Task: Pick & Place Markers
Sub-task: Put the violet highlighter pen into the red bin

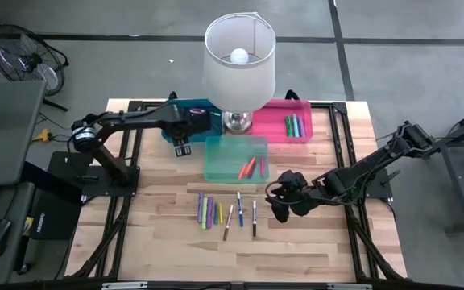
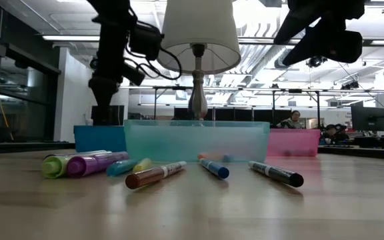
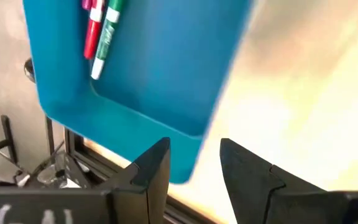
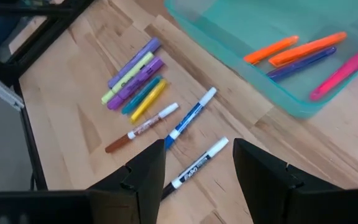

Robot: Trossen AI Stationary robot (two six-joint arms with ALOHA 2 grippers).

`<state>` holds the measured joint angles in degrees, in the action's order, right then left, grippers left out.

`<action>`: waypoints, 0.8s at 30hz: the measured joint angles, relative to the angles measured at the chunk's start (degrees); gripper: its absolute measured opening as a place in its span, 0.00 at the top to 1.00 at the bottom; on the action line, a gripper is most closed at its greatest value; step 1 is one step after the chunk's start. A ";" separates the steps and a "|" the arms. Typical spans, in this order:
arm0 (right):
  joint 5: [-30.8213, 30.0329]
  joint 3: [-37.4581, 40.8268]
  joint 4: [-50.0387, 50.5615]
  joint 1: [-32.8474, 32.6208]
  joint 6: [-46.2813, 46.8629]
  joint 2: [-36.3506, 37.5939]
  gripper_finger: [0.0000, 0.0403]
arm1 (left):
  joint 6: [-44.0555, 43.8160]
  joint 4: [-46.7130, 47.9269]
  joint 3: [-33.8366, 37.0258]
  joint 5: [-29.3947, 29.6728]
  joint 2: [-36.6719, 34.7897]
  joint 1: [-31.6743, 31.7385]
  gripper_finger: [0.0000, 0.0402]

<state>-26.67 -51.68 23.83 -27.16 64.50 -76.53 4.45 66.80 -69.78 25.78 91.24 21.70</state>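
Several markers (image 1: 225, 213) lie side by side on the wooden table near its front: purple, yellow, teal, brown, blue and black (image 4: 197, 165). My right gripper (image 4: 197, 168) hangs open above them, over the black marker, touching nothing. A blue bin (image 3: 148, 68) at the far left holds red, green and pink markers (image 3: 101, 34). My left gripper (image 3: 194, 165) is open and empty above that bin's near edge. A teal bin (image 1: 216, 157) in the middle holds orange, purple and pink markers (image 4: 303, 53).
A pink bin (image 1: 276, 113) at the far right holds green and blue markers (image 1: 294, 126). A table lamp (image 1: 240, 56) with a white shade stands between the bins at the far middle. People sit in the room beyond the table (image 2: 292, 120).
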 joint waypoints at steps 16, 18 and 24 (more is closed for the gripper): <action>9.57 0.02 11.39 -0.02 4.68 0.00 0.56 | -35.77 7.30 0.04 -2.85 -5.81 -27.14 0.66; 10.44 0.04 12.05 -0.01 4.65 0.00 0.56 | -41.90 7.29 0.07 -3.01 -5.64 -30.64 0.66; 10.53 0.04 12.20 -0.02 4.60 0.00 0.56 | -65.08 5.71 0.07 -8.41 -5.03 -38.09 0.66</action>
<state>-16.14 -51.64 36.03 -27.18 69.10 -76.53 -60.62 72.51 -69.71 17.37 86.22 -16.39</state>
